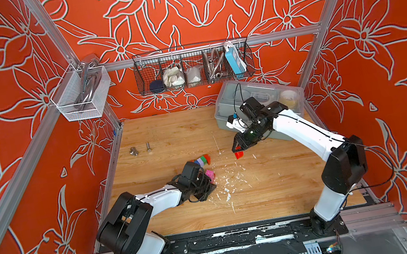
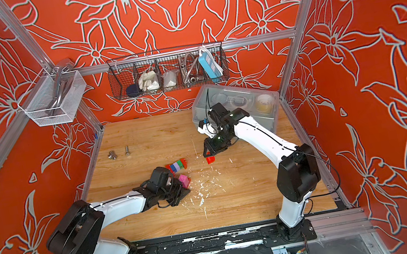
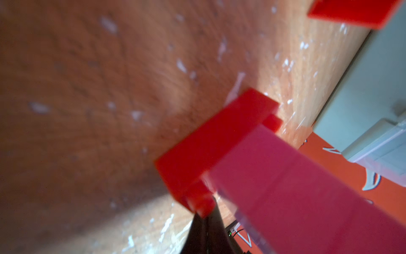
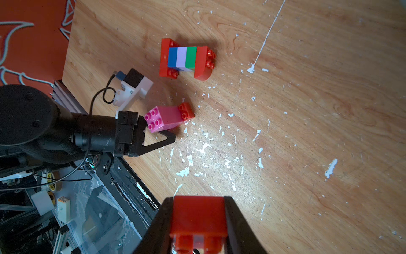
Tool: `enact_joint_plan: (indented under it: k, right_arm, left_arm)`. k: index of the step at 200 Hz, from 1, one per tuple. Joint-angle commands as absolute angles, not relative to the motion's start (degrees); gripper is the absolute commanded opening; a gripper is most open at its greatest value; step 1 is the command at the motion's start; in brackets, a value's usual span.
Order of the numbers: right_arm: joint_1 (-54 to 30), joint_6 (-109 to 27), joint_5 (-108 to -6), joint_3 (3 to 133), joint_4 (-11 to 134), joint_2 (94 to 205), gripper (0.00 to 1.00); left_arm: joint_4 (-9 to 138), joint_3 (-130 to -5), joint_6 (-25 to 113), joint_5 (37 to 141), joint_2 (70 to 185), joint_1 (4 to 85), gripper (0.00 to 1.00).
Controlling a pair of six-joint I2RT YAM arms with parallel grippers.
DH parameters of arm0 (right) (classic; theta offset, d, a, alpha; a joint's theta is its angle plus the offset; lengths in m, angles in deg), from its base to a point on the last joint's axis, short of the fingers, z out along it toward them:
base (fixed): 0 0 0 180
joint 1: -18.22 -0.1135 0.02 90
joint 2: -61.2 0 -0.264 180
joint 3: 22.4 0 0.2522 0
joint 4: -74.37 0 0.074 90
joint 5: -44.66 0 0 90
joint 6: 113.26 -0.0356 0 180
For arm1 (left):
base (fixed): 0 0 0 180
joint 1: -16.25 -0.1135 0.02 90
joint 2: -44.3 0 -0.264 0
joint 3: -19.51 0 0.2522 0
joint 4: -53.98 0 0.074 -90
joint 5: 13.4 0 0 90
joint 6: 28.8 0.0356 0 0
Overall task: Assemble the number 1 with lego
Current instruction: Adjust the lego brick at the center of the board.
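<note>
My right gripper (image 4: 197, 200) is shut on a red lego brick (image 4: 198, 216) and holds it well above the wooden table; both top views show it too (image 1: 239, 154) (image 2: 210, 159). A lego row of red, blue, lilac, green and red bricks (image 4: 184, 58) lies on its side on the table (image 1: 201, 160). Nearer the left arm lies a pink lego stack with a red brick at its end (image 4: 164, 118) (image 1: 210, 175). My left gripper (image 4: 172, 138) is shut, its fingers pressed together right beside that stack, which leans against them. The left wrist view shows the pink stack (image 3: 285, 187) close and blurred.
Two metal bolts (image 1: 134, 151) (image 1: 148, 146) lie at the far left of the table. A grey plastic box (image 1: 256, 95) stands at the back right, behind the right arm. A wire basket (image 1: 192, 64) and a white mesh basket (image 1: 80, 94) hang on the frame. White flakes (image 1: 227, 194) dot the wood.
</note>
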State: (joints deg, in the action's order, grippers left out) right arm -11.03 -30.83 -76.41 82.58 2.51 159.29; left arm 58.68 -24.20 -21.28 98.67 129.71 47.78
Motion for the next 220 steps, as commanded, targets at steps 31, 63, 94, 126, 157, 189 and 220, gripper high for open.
enact_joint_plan:
  k: [31, 63, 94, 126, 157, 189, 220]
  right_arm:
    - [-10.7, -28.8, -76.0, 83.8, 1.0, 158.7, 0.16]
    - [-10.8, -25.9, -75.6, 83.0, 1.6, 157.6, 0.17]
    - [-11.6, -22.3, -76.6, 82.1, 2.8, 156.1, 0.17]
    - [-13.9, -16.3, -76.1, 82.7, 2.4, 155.8, 0.17]
    - [-18.0, -7.1, -73.6, 85.9, -1.9, 157.9, 0.16]
    - [-21.2, -1.0, -68.5, 93.6, -8.0, 163.9, 0.15]
    - [-23.3, 2.0, -61.8, 101.0, -11.4, 171.3, 0.15]
  left_arm:
    - [59.3, -23.3, -20.8, 94.9, 129.5, 46.4, 0.00]
    - [63.8, -22.8, -16.8, 93.3, 126.6, 42.9, 0.00]
    - [63.2, -24.1, -12.8, 95.8, 128.0, 39.8, 0.00]
    - [63.9, -28.5, -9.3, 99.2, 131.5, 38.5, 0.02]
    - [72.1, -30.4, -5.0, 99.7, 128.9, 36.9, 0.02]
    - [84.0, -32.2, 2.4, 100.7, 122.9, 32.3, 0.04]
    - [96.8, -37.9, 12.4, 100.7, 120.2, 28.5, 0.05]
